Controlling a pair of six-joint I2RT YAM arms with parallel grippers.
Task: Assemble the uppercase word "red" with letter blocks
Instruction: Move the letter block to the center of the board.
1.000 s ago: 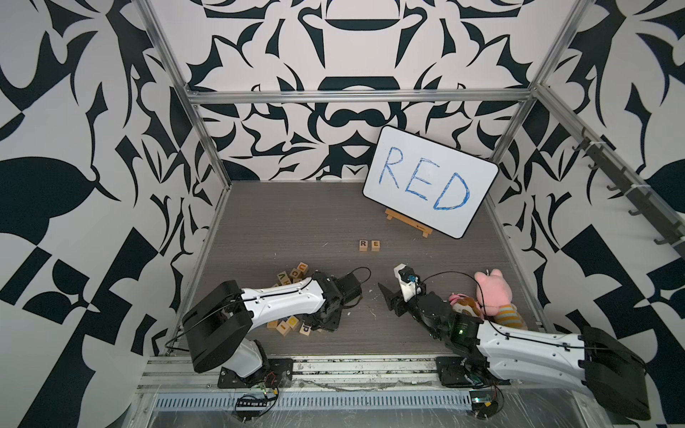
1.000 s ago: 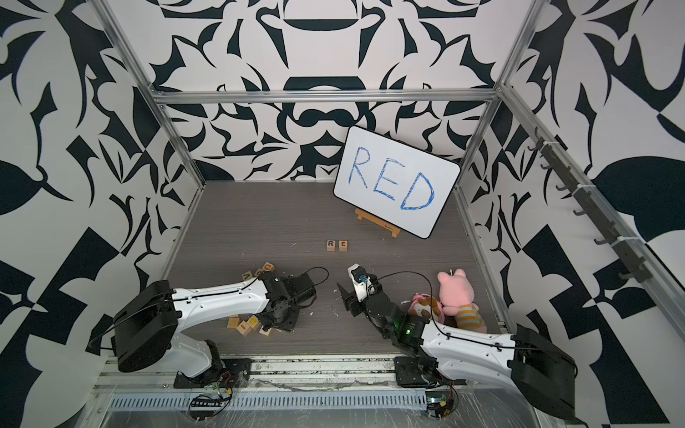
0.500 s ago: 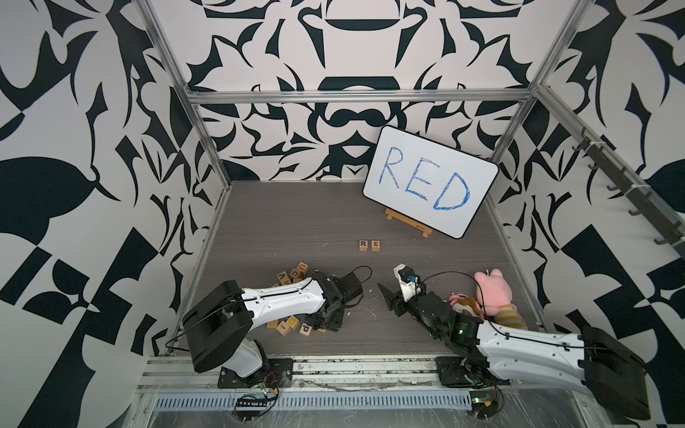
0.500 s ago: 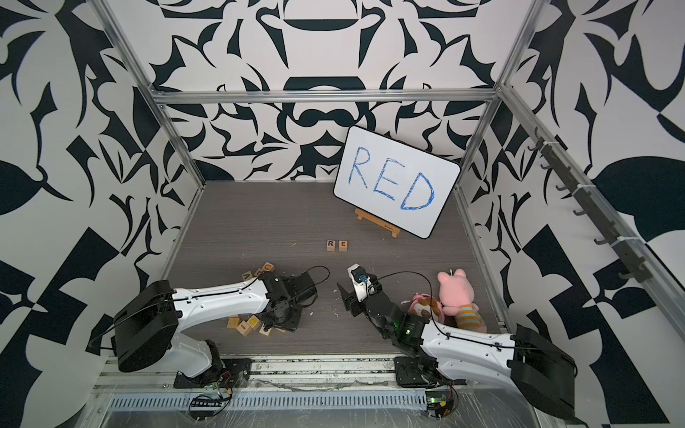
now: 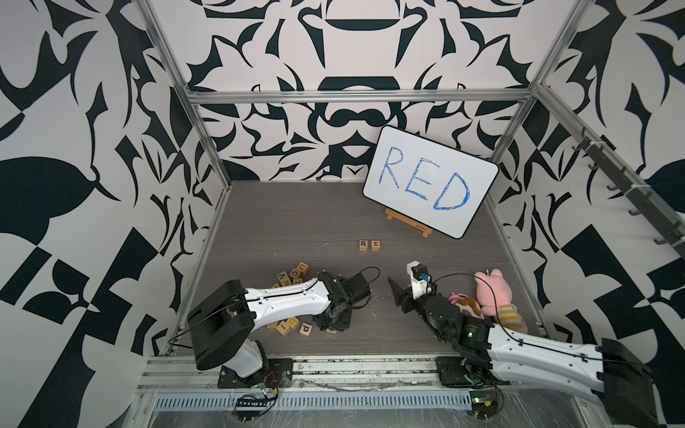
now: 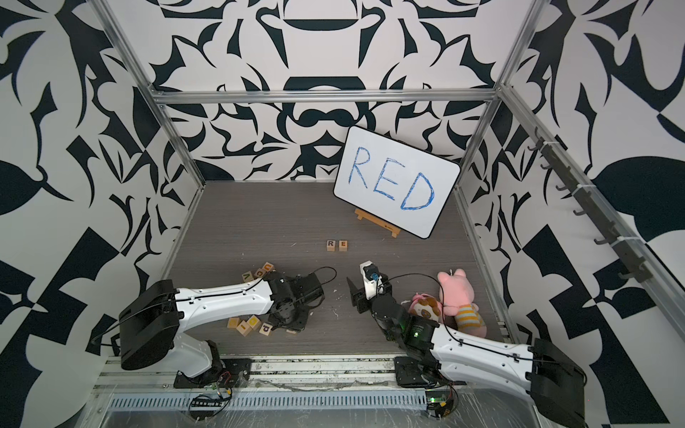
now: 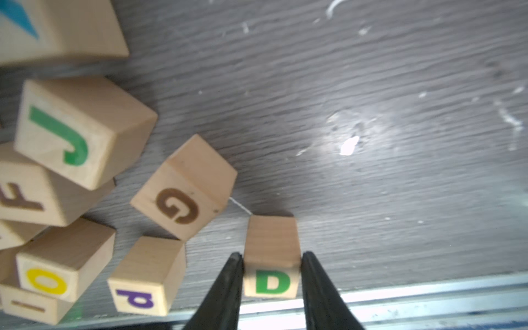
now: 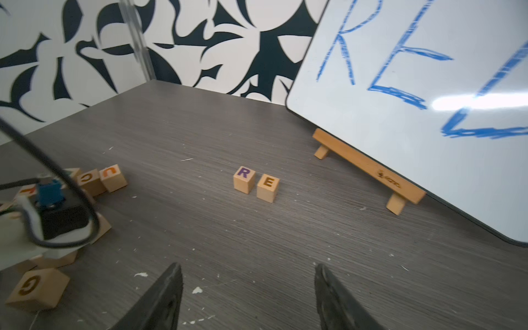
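The R block [image 5: 363, 244] and the E block [image 5: 375, 245] stand side by side in mid-table, also seen in the right wrist view as R [image 8: 244, 178] and E [image 8: 267, 187]. In the left wrist view the green D block [image 7: 271, 283] rests on the table near the front rail. My left gripper [image 7: 272, 255] is shut on it, one finger pressed to each side. In a top view the left gripper [image 5: 333, 322] points down beside the block pile. My right gripper [image 8: 248, 267] hovers open and empty, over the table and short of R and E.
Loose blocks lie close to the D: G [image 7: 177, 205], a purple P [image 7: 137, 297], O [image 7: 47, 281], J [image 7: 60, 134]. More blocks [image 5: 293, 278] are piled behind the left arm. A whiteboard [image 5: 430, 181] on a wooden easel stands at the back right, plush toys [image 5: 489, 292] by the right arm.
The left jaws have narrowed onto the D block. Both arms have shifted a little to the right in the top views.
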